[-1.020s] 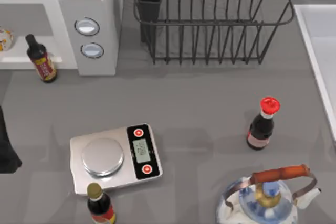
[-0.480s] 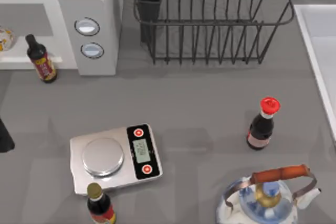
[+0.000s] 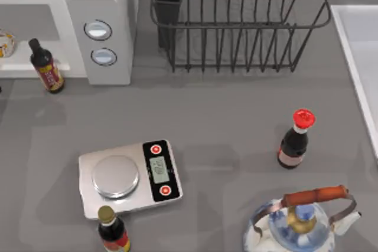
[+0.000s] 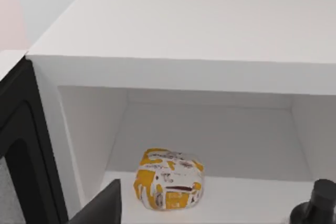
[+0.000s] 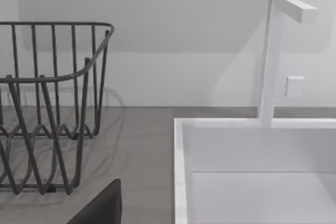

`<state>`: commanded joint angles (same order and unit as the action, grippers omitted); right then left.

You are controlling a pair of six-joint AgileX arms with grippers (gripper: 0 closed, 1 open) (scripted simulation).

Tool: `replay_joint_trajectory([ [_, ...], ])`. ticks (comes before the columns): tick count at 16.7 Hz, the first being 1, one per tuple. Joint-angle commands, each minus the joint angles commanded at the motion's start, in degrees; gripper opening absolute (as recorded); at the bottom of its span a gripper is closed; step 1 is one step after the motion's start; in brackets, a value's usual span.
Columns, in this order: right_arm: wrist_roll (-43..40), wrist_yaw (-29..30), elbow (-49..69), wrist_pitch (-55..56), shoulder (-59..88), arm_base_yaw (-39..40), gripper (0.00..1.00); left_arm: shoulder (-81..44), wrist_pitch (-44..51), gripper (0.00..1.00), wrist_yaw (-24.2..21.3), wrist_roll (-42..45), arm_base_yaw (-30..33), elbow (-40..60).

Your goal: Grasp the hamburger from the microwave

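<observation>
The hamburger [image 4: 169, 179] lies on the floor of the open microwave [image 4: 178, 45], at the table's far left, with a small sauce bottle [image 3: 46, 66] standing just to its right at the cavity's front edge. The left gripper faces the cavity from in front; whether its fingers are open or closed cannot be told. A kitchen scale [image 3: 130, 176] sits nearer.

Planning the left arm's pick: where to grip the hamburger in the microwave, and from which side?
Grip the hamburger across its rounded flanks, coming in level through the microwave cavity's open front. It lies low on the cavity floor under a roof, so a top-down approach looks blocked. A dark bottle top stands in the opening to one side and the dark door hangs at the other, so keep centred.
</observation>
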<state>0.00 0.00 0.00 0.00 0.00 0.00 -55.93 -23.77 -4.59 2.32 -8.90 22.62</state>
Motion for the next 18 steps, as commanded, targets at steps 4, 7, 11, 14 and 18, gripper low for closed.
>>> replay_joint_trajectory([
  [4,0.00,0.00,0.00,0.00,0.00,0.00,1.00,-23.85,-10.25,1.00,-2.21,0.99,-3.11,9.75],
  [7,0.00,0.00,0.00,0.00,0.00,0.00,1.00,-41.29,-17.82,1.00,-3.97,1.71,-4.98,16.94],
  [11,0.00,0.00,0.00,0.00,0.00,0.00,1.00,-62.04,-26.98,1.00,-6.29,2.57,-6.52,25.63],
  [14,0.00,0.00,0.00,0.00,0.00,0.00,1.00,-74.46,-32.62,1.00,-7.91,3.07,-6.72,30.98],
  [18,0.00,0.00,0.00,0.00,0.00,0.00,1.00,-84.69,-37.63,1.00,-9.73,3.45,-5.35,35.65],
])
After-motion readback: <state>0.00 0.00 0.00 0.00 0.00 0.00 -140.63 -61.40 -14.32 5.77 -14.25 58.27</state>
